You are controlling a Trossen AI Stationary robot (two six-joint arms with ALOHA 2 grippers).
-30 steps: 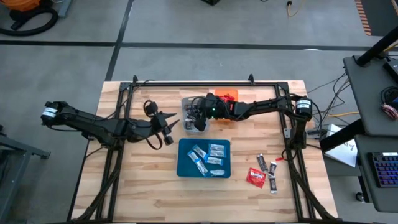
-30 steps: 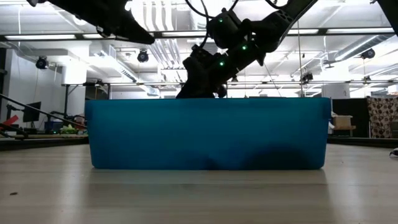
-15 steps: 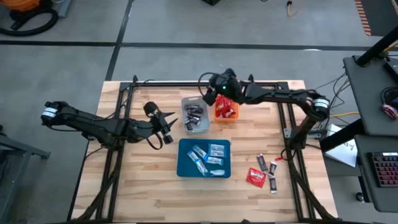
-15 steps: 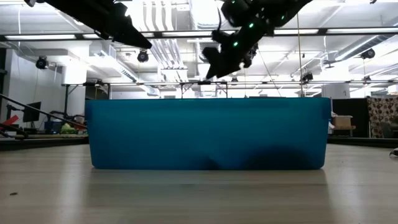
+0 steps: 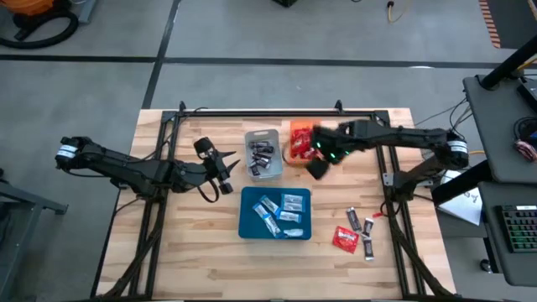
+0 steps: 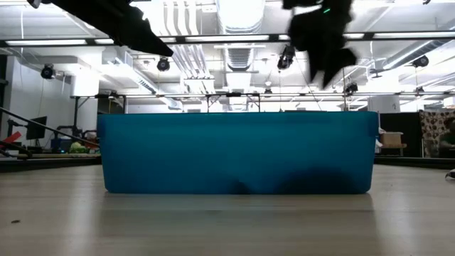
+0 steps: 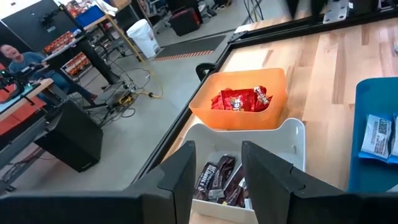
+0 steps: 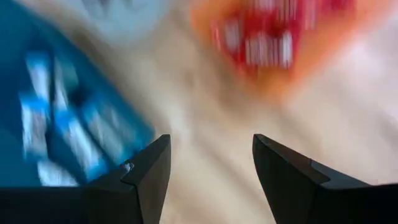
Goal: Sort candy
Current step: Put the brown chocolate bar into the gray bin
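The right gripper (image 5: 317,168) hung half open and empty just beside the orange plastic tray (image 5: 294,132) of shiny red packets (image 7: 239,99). The left gripper (image 5: 228,172), slightly parted, waited by the grey tray (image 5: 249,139). Loose candy (image 5: 356,231) lay right of the blue tray (image 5: 248,220)

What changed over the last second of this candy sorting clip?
The right gripper swung from above the grey tray, past the orange tray, to the bare wood beside it, fingers open and empty. The left gripper, the blue tray and the loose candy stayed put.
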